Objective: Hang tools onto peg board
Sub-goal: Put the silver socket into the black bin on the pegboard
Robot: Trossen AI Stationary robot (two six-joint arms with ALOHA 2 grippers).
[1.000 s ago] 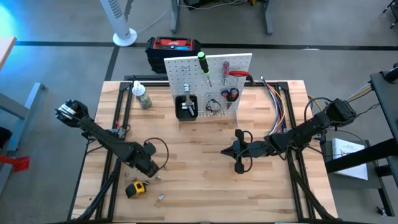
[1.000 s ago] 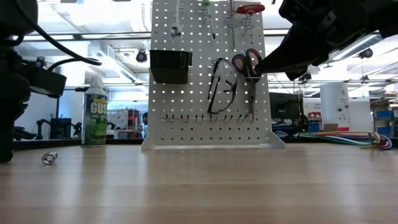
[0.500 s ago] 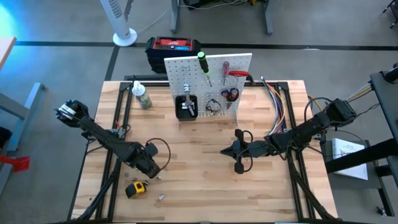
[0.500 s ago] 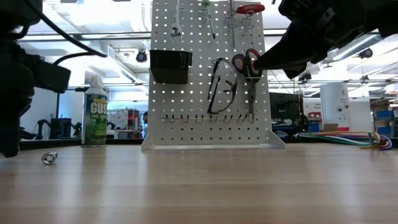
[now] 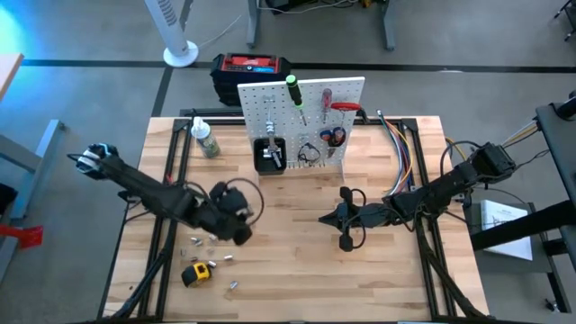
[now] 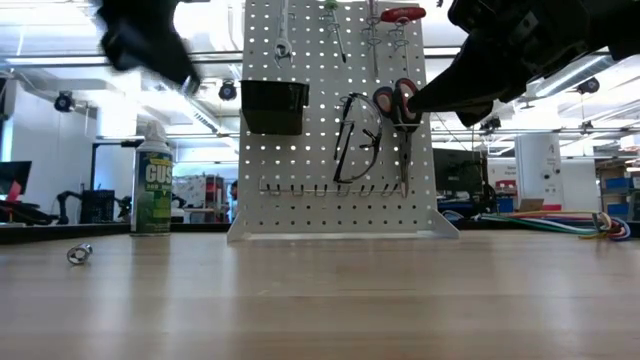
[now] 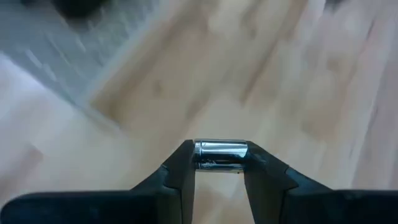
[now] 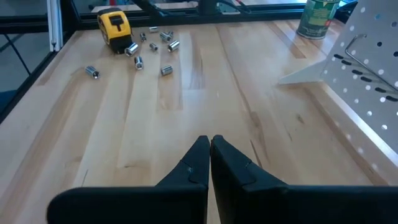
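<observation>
The white peg board (image 5: 301, 117) (image 6: 335, 120) stands at the table's far middle. On it hang a green screwdriver (image 5: 294, 90), a red screwdriver (image 5: 327, 97), scissors (image 6: 400, 100), glasses (image 6: 355, 150) and a wrench (image 6: 283, 30). A yellow tape measure (image 5: 196, 273) (image 8: 115, 28) lies near the front left among loose silver sockets (image 8: 149, 46). My left gripper (image 5: 239, 231) (image 7: 221, 168) hangs above the table's left middle, shut on one silver socket (image 7: 221, 154). My right gripper (image 5: 329, 219) (image 8: 210, 146) waits shut, right of centre. My left gripper pinches the small silver socket between its two fingertips (image 7: 183, 167), one on each end (image 7: 200, 154) of the short cylinder. The socket lies crosswise between the fingers at their free ends. It is lifted clear of the table, and the fingers slant downward.
A green-labelled bottle (image 5: 205, 139) (image 6: 153, 190) stands left of the board, with a black bin (image 6: 272, 105) on the board's front. A red-and-black box (image 5: 252, 67) sits behind the table. Coloured cables (image 5: 400, 148) run along the right side. One socket (image 6: 80, 254) lies alone at the left.
My left gripper has risen from the table beside the tape measure, swung toward the table's right and far side, and turned about. In the low view it has gone from table height at the left to high up near the board's top.
</observation>
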